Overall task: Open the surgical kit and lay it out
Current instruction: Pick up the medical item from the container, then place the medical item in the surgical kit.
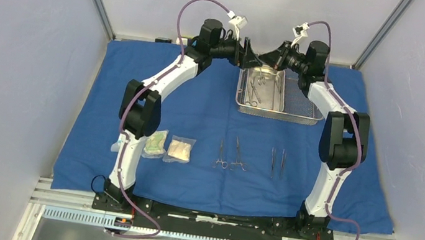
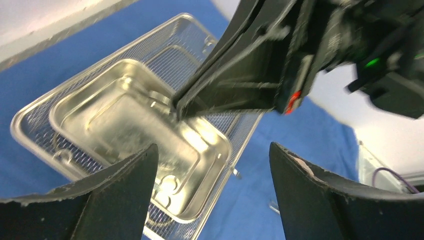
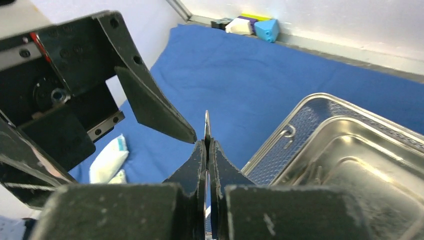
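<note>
Both arms reach to the far end of the blue cloth (image 1: 198, 112), and the two sets of jaws meet nose to nose above the far rim of the mesh tray (image 1: 304, 98). The right gripper (image 3: 208, 145) is pinched tight on a thin metal instrument (image 3: 206, 122), whose pointed end sticks up past its fingertips. The left gripper (image 2: 212, 148) stands spread wide, one finger (image 3: 155, 107) almost at that tip, though I can't tell if it touches. Directly under the jaws sits the inner pan (image 2: 115, 120), pushed to the tray's left end, with more instruments (image 1: 256, 88) lying in it. Each gripper is the nearest thing in the other's way. Just behind the jaws come the cloth's far edge and the back wall, with some small coloured blocks (image 3: 252, 26) in the far left corner. Nearside of the jaws, beyond the tray, is a broad stretch of bare cloth. Past it lie two ring-handled tools (image 1: 229, 156), two slim straight ones (image 1: 277, 162) and the clear packets (image 1: 168, 147), one half hidden by the left arm.
</note>
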You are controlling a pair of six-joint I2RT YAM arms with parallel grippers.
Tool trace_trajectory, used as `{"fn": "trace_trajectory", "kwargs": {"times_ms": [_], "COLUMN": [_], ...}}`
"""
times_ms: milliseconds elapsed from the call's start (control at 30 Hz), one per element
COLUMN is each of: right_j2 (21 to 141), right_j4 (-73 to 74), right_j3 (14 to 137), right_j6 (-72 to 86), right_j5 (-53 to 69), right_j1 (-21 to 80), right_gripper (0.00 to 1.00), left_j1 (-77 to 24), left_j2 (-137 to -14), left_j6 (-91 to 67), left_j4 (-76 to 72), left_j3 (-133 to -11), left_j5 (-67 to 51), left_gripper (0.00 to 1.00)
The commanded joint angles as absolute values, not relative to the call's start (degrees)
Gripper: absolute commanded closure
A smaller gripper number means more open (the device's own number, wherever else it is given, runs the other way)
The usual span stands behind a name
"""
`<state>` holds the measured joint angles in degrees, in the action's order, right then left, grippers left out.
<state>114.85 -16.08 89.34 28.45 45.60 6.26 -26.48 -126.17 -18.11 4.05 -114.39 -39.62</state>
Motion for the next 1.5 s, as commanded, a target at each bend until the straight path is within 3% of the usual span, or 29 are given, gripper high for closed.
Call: {"fn": "trace_trajectory", "kwargs": {"times_ms": [0, 167, 733, 1000, 1467], "right_j2": [111.42, 110.51, 108.63, 107.80, 106.58], "right_j4": [-27.57, -34.03, -36.79, -44.58, -51.42], "right_j3": [85.68, 82.37, 79.67, 76.12, 73.01], "right_j6": [36.58, 41.39, 42.88, 49.59, 56.62], "right_j5": [49.99, 51.24, 50.78, 51.15, 51.07], "right_j1": [6.15, 6.15, 6.04, 6.33, 6.28], "right_gripper": [1.00, 1.00, 1.00, 1.00, 1.00], "left_j1": [-25.88, -25.68, -23.38, -24.33, -24.79], "left_j2": [-127.18, -126.97, -122.47, -125.96, -127.17], "left_j6": [-30.28, -33.47, -31.57, -45.17, -42.68], "left_j4": [-12.86, -16.40, -19.36, -36.04, -33.32], "left_j3": [-115.14, -112.08, -103.03, -103.81, -103.38], "left_j5": [-47.81, -49.09, -51.82, -57.21, -56.17], "left_gripper": [0.14, 0.18, 0.17, 0.22, 0.26]}}
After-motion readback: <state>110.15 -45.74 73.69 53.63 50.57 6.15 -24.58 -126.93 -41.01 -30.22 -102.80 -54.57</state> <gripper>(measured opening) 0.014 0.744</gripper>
